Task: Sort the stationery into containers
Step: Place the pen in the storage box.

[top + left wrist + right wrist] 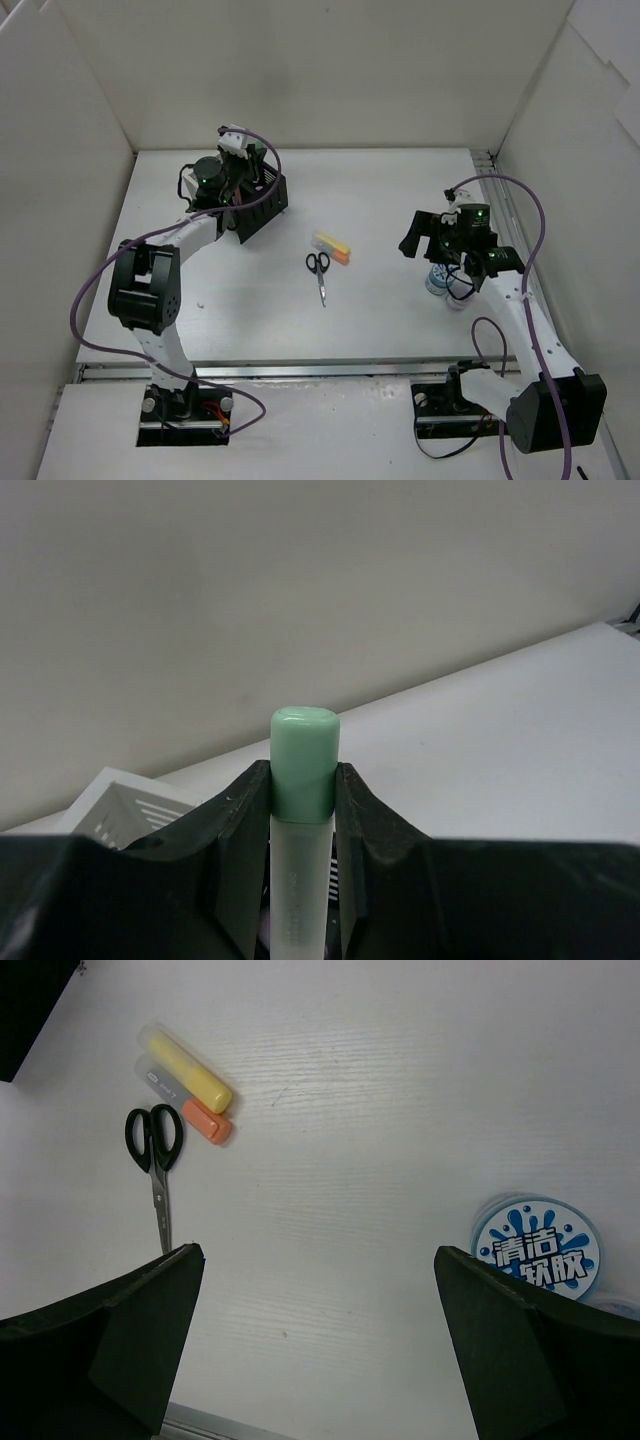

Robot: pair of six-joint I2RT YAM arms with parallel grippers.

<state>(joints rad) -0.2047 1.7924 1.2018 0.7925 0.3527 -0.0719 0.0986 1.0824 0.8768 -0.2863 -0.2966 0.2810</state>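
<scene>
Green highlighter [304, 750] pinched upright in left hand [303, 780], cap up, body running down between the closed fingers [235, 860]. Held high over the containers [262, 205] at far left of counter [400, 190]. White mesh cup [125, 815] visible below and left of the grip. Lower end of the highlighter out of sight, so cannot tell which cup lies under it. Right hand [318, 1260] wide open, holding nothing, hovering above bare counter near a round blue-printed lid [537, 1250]. Loose mid-counter: black-handled scissors [155, 1150], yellow highlighter [190, 1068] and orange highlighter [195, 1110], the two highlighters touching side by side, scissors just beside them. Judged mid-drop of the green one, three items left. Risks: release off-centre over a shared wall, then a bounce off the rim and a roll across the counter. Wrong cup through poor alignment, with the grip hiding the tip. Tilt or slip from a grip near the cap end only. Nudging the light mesh cluster on descent. Later, likely right-hand trouble with the flat scissors, hard to pinch off the counter, and with the paired highlighters, easy to scatter when going for one.
</scene>
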